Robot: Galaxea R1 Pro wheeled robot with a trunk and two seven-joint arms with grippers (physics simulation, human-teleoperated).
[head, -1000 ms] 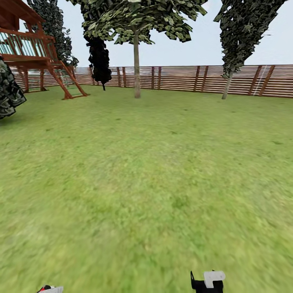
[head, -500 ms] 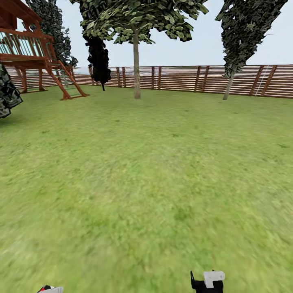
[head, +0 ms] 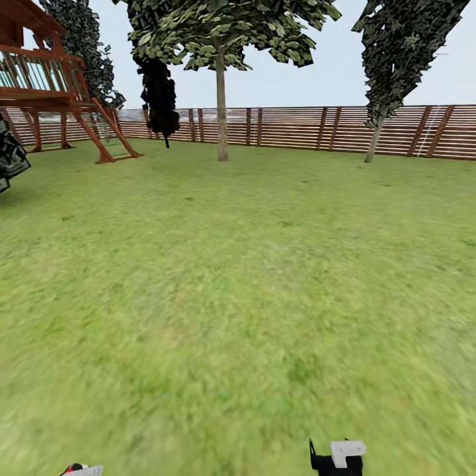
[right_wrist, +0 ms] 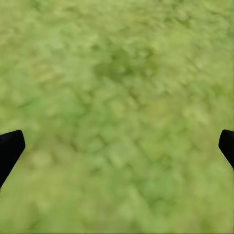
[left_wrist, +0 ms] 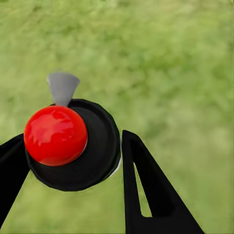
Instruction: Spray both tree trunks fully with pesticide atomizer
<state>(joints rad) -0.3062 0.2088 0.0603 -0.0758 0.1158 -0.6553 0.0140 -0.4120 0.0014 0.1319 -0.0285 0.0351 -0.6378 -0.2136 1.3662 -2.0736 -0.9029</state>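
Observation:
The pesticide atomizer (left_wrist: 68,146) sits between the two black fingers of my left gripper (left_wrist: 73,141), which is shut on it. It has a glossy red ball on a round black cap and a grey nozzle (left_wrist: 62,87). A red and grey bit of it (head: 80,470) peeks in at the head view's lower edge. My right gripper (right_wrist: 119,141) is open over bare grass, and part of it (head: 338,456) shows low in the head view. Far ahead, near the fence, stands a tree with a straight bare trunk (head: 222,116). A second, leaning tree trunk (head: 374,142) is at the right.
Green lawn (head: 238,284) stretches to a brown slatted fence (head: 297,127). A red-brown wooden play tower with a ladder (head: 59,92) stands at the far left. A black-leaved columnar tree (head: 158,92) is beside it, and dark foliage (head: 10,158) juts in at the left edge.
The whole head view has shifted slightly, with the foliage at the left sliding out of frame, so the camera has moved. Both grippers hold the same pose.

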